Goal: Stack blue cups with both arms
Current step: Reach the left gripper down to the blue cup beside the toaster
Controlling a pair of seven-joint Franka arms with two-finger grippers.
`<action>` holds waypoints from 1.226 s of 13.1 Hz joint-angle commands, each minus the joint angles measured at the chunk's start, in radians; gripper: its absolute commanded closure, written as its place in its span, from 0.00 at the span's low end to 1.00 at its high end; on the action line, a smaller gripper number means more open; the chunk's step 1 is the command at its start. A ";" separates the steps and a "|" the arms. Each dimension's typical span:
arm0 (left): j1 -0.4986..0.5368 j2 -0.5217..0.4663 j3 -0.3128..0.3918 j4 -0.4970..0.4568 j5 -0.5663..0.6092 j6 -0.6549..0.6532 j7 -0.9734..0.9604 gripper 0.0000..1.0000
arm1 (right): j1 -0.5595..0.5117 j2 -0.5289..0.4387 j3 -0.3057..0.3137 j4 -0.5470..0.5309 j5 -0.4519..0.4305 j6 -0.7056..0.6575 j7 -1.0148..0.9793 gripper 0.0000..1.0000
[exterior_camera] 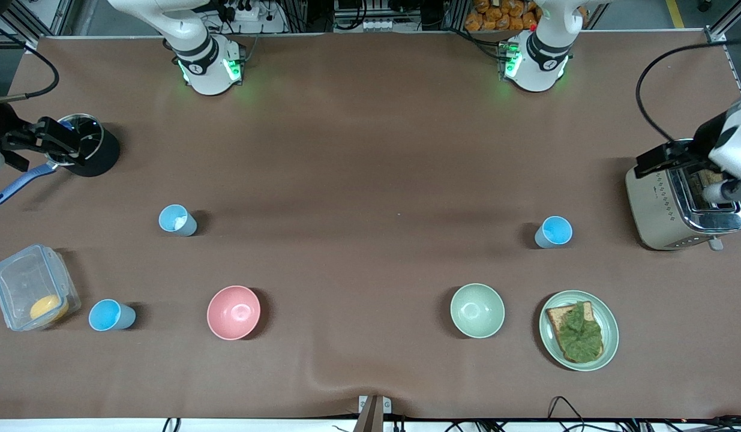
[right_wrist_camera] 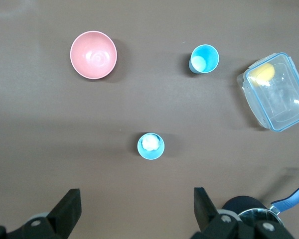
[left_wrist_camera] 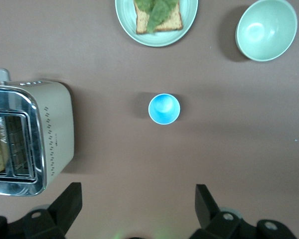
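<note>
Table (exterior_camera: 370, 156): one, brown-covered, carrying all items.

Arms: two. The left pincer (left_wrist_camera: 135, 209) was held over the toaster (exterior_camera: 682, 207) at its own end, fingers spread to the full, nothing gripped. The right pincer (right_wrist_camera: 134, 211) was held over the pot (exterior_camera: 88, 144) at its own end, likewise wide and empty.

Toaster: one, bread seen in a slot.

Box (exterior_camera: 31, 288): one, clear, a yellow item inside.

Plate (exterior_camera: 610, 342): one, pale green, bearing toast with greens.

Pot: one, black, glass-lidded, blue-handled.

Bowls: two; pink (exterior_camera: 233, 312) and pale green (exterior_camera: 477, 310), both nearer the camera than the middle of the table.

Cups: three, blue, upright, unstacked, well apart. One (exterior_camera: 553, 231) stood near the toaster; one (exterior_camera: 177, 219), with something white inside, stood nearer the right arm's end; one (exterior_camera: 109, 315) stood just beside the box.

Step judged: first reach, none yet grasped. Each pincer would best be centred over its closest cup, lowered across the rim, and closed gently so the cup is not tipped; the white contents should be heeded before nesting.
</note>
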 commanded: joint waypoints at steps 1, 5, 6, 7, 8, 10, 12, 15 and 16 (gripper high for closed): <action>-0.004 0.001 -0.003 -0.061 -0.012 0.061 0.001 0.00 | 0.006 0.000 -0.003 0.001 -0.017 0.001 0.019 0.00; 0.002 -0.011 -0.009 -0.234 0.050 0.243 0.001 0.00 | 0.005 0.000 -0.003 0.001 -0.017 0.001 0.019 0.00; 0.002 -0.014 -0.009 -0.289 0.064 0.311 0.001 0.00 | 0.005 0.000 -0.003 0.001 -0.017 0.001 0.019 0.00; 0.002 -0.016 -0.010 -0.337 0.066 0.372 0.001 0.00 | 0.005 0.000 -0.003 0.001 -0.017 0.001 0.019 0.00; -0.003 -0.011 -0.010 -0.371 0.068 0.424 -0.002 0.00 | 0.005 0.000 -0.003 0.001 -0.017 0.001 0.019 0.00; 0.002 0.018 -0.010 -0.435 0.071 0.533 -0.002 0.00 | 0.005 0.000 -0.003 0.001 -0.017 0.001 0.019 0.00; 0.003 0.026 -0.010 -0.520 0.071 0.648 -0.002 0.00 | 0.005 0.000 -0.003 0.001 -0.017 0.001 0.019 0.00; 0.011 0.061 -0.010 -0.586 0.071 0.761 -0.004 0.00 | 0.006 0.000 -0.003 0.001 -0.017 0.001 0.019 0.00; 0.011 0.084 -0.010 -0.584 0.071 0.768 -0.004 0.00 | 0.005 0.000 -0.003 0.001 -0.017 0.001 0.019 0.00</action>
